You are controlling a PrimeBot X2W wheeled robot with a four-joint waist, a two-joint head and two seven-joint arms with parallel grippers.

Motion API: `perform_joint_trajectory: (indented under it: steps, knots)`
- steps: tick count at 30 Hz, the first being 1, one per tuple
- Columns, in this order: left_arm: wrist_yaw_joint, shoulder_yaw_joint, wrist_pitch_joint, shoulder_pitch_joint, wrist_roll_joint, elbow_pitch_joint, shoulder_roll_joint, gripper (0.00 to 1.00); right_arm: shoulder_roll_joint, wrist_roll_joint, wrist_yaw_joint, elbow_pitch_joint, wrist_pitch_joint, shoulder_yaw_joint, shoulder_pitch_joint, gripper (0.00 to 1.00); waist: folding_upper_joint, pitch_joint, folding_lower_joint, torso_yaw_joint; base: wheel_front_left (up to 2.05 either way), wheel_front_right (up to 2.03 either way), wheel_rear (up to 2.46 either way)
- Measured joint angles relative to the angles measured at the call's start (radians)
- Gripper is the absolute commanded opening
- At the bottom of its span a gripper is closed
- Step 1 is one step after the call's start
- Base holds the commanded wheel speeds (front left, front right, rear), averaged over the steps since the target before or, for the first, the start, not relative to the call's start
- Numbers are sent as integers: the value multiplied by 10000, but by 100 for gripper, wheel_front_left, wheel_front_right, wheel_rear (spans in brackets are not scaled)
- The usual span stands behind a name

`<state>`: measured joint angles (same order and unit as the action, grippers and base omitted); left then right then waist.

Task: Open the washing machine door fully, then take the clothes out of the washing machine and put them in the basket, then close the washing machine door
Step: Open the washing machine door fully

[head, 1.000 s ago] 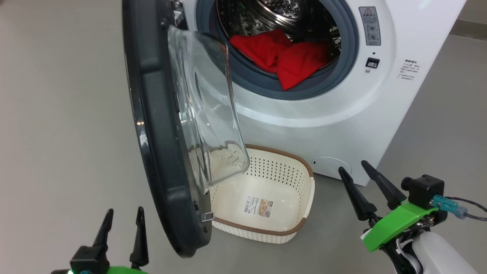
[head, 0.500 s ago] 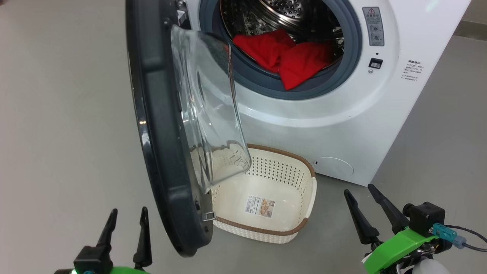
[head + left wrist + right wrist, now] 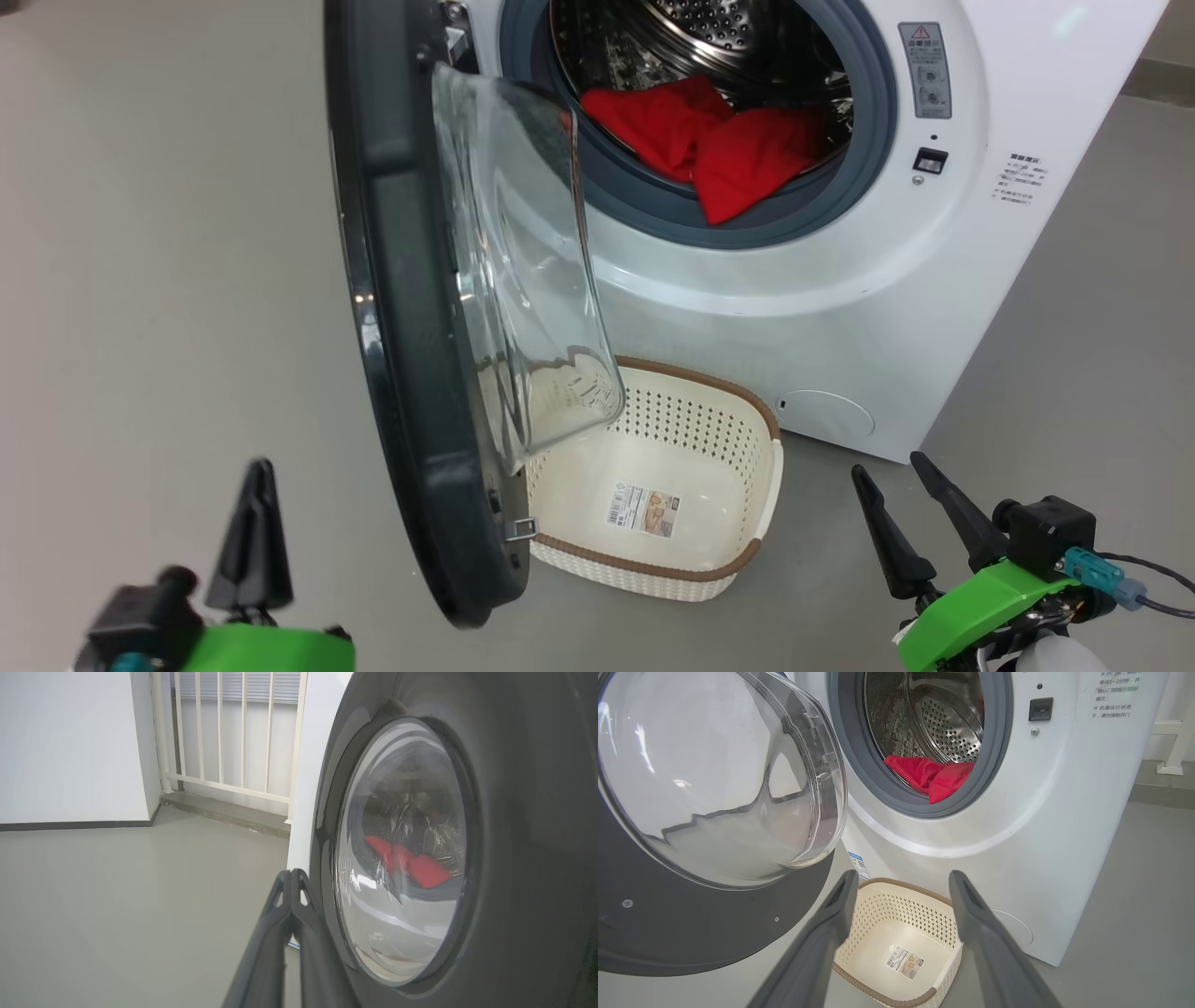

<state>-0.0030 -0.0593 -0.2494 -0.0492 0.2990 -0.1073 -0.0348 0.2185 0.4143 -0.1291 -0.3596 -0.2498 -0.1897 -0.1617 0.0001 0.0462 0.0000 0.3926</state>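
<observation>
Standing edge-on and half swung, the washing machine door (image 3: 401, 327) lies just right of the left gripper (image 3: 258, 476), the nearer arm, whose fingers are pressed together and empty. The right gripper (image 3: 887, 465), fingers apart, faces the glass side. The clothes (image 3: 709, 140) lie in the drum; the basket (image 3: 644, 567) sits under the door.

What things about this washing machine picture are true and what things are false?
1. The red clothes are inside the washing machine. True.
2. The basket is full of clothes. False: no clothes are in it, and a paper label lies on its floor.
3. The left claw is shut. True.
4. The right claw is gripping the door. False: it is open, holds nothing and is apart from the door.
5. The door is closed. False: it is swung open.
</observation>
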Motion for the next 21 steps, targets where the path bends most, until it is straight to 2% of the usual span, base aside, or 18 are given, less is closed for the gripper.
perform_joint_trajectory:
  steps: [2,4,8,15,21]
  knots:
    - [0,86,-2,-55,165,272,0,0,-2,-10,0,-15,0,-2,0,100,0,-6,0,22,0,0,0]
    - [0,238,-2,-290,483,1127,-2,0,-12,-31,0,-35,0,-2,0,100,0,-16,0,59,0,0,0]
    - [0,-2,-73,-485,470,2399,-4,0,-33,-79,0,-35,0,2,-1,100,-1,-62,0,47,0,0,0]
    - [-125,-1103,-75,-445,-265,3799,-10,0,-71,-81,0,-23,0,33,0,100,0,-138,0,-3,0,0,0]
    - [-476,-2454,-75,25,-658,3965,-35,0,-128,-84,0,25,0,36,1,100,0,-124,0,-9,0,0,0]
